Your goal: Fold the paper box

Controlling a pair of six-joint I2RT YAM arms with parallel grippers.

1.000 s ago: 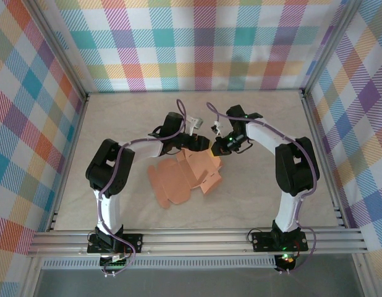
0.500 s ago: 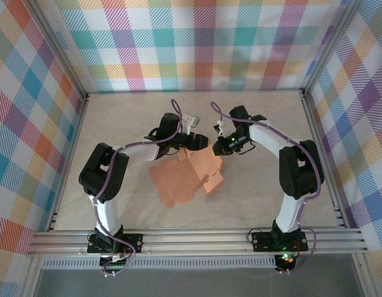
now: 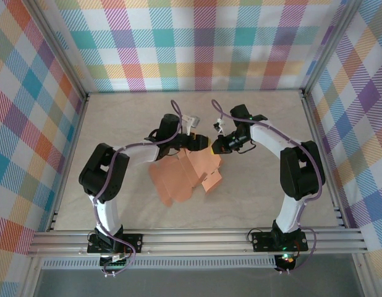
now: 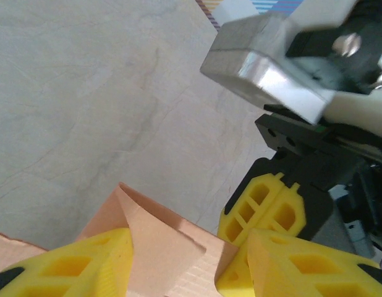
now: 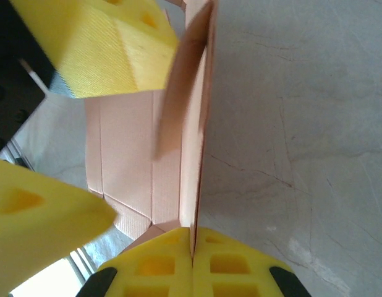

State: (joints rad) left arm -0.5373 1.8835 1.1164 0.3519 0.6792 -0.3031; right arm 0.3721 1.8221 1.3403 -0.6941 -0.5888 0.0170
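The paper box [image 3: 182, 176] is a salmon-orange die-cut sheet, partly folded, lying mid-table between both arms. My right gripper [image 3: 214, 147] is shut on the edge of one flap and holds that flap upright [image 5: 194, 124]; its fingers [image 5: 240, 266] are pressed together on the card [image 5: 192, 247]. My left gripper [image 3: 194, 143] stands half open beside the raised card [image 4: 160, 247], both fingers [image 4: 73, 263] on the same side, and its upper fingertip [image 5: 98, 43] rests against the upright flap. The right gripper's yellow fingers [image 4: 265, 204] sit close beside the left gripper's right finger [image 4: 302, 263].
Both arms reach in towards the middle of the pale table [image 3: 265, 179]. Plaid walls [image 3: 30, 124] close in the left, back and right. An aluminium rail [image 3: 197, 241] runs along the near edge by the arm bases.
The left arm has risen a little and its gripper has opened slightly beside the card. The sheet's far right part has been drawn up steeper and closer together. The right gripper stays shut on its flap.
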